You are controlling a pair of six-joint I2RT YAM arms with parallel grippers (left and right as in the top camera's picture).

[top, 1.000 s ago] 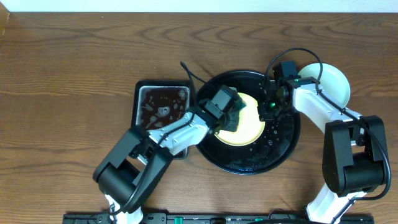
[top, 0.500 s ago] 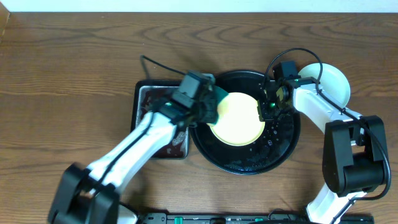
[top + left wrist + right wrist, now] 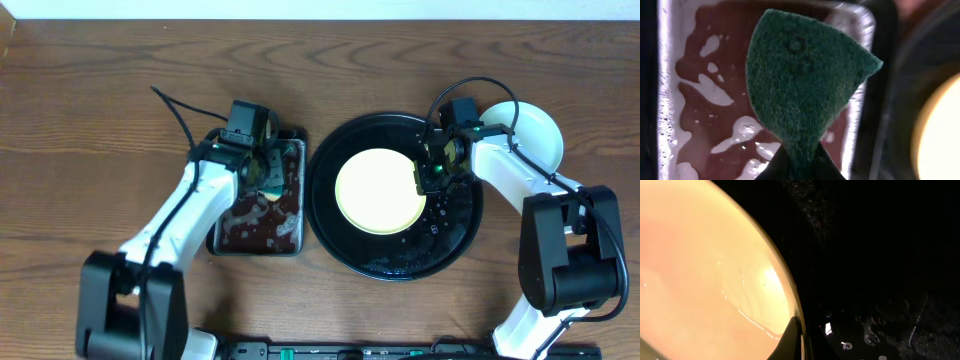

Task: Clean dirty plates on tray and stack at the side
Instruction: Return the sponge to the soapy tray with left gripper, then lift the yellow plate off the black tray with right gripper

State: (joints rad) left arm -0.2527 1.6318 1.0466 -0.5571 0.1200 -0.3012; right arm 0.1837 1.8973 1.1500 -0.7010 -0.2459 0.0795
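Overhead, left gripper (image 3: 262, 168) hanging over the pan (image 3: 255, 251) left of the tray (image 3: 395, 262), pinching a green sponge (image 3: 272, 183), yellow plate (image 3: 380, 190) lying mid-tray, right gripper (image 3: 432, 178) clamping its right rim, pale plate (image 3: 535, 130) sitting beyond the tray's far-right edge, left wrist, sponge dangling above brown liquid (image 3: 697, 122), right wrist, fingertips (image 3: 792, 340) nipping the plate's rim.

Robotics lab bench set up for dishwashing: left arm (image 3: 190, 215) and right arm (image 3: 520, 180) on a rail (image 3: 330, 352) at the wooden table's (image 3: 90, 110) near edge, with a tray (image 3: 390, 268), a pan (image 3: 255, 251) of soapy liquid, and a white wall (image 3: 300, 8) at the far edge.
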